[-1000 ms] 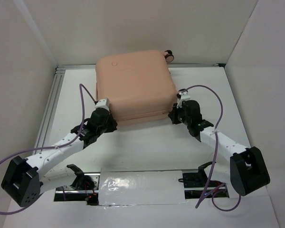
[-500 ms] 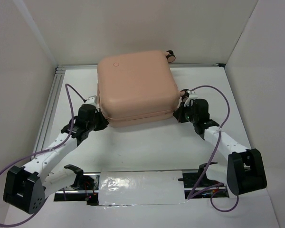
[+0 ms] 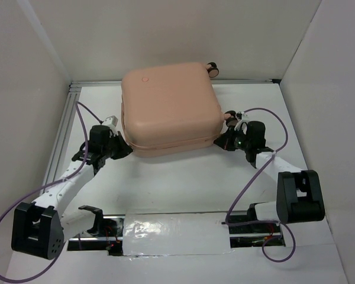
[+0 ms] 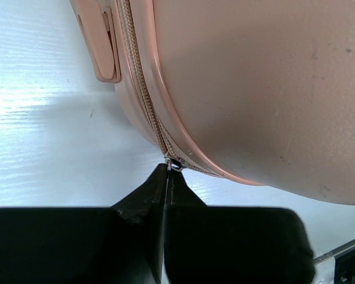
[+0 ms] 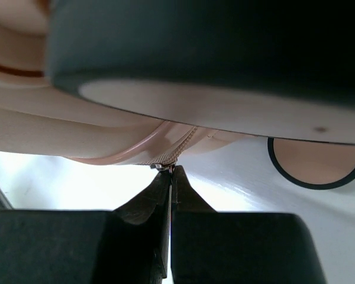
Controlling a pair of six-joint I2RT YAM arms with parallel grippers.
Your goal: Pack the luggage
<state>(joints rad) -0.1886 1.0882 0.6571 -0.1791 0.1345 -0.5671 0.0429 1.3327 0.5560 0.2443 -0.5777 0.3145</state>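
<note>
Both arms have slid slightly outward at the front corners. Closed luggage (image 3: 168, 106) sits far-centre on table (image 3: 183, 183); left gripper (image 4: 167, 171) clamps left zipper pull (image 4: 174, 166); right gripper (image 5: 171, 171) clamps right zipper pull (image 5: 165, 167). Judged: zipper seam (image 4: 143, 94) continues rearward from each, along either side.

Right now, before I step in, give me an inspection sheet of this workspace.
Surface: white table, glossy taped strip at the near edge.
Job's things: peach-pink luggage lying flat, shell closed; wheel at its far right corner.
Clutter: nothing seen.
End effectors: left end effector shut on the left-side zipper pull; right end effector shut on the right-side zipper pull.
Cables: purple cables loop loosely off both arms.
Surroundings: white walls on three sides; metal rail along the left edge.
</note>
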